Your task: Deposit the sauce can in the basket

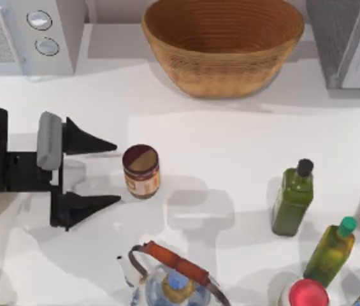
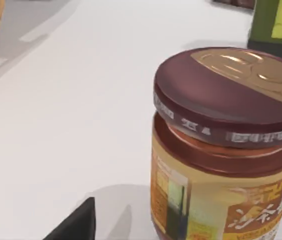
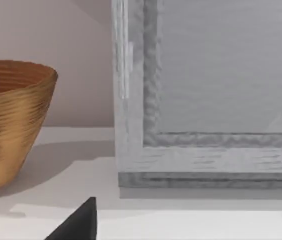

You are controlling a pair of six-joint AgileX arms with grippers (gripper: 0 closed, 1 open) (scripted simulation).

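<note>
Our left end effector (image 1: 117, 173) hovers open on the counter's (image 1: 230, 134) left side, fingertips just short of the upright sauce can (image 1: 141, 171). The basket (image 1: 223, 44) sits well apart at the back.

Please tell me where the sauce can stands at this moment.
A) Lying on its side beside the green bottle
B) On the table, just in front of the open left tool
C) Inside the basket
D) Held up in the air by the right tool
B: the sauce can stands upright on the table, just beyond the spread fingertips of the left tool, untouched, with the basket farther back.
</note>
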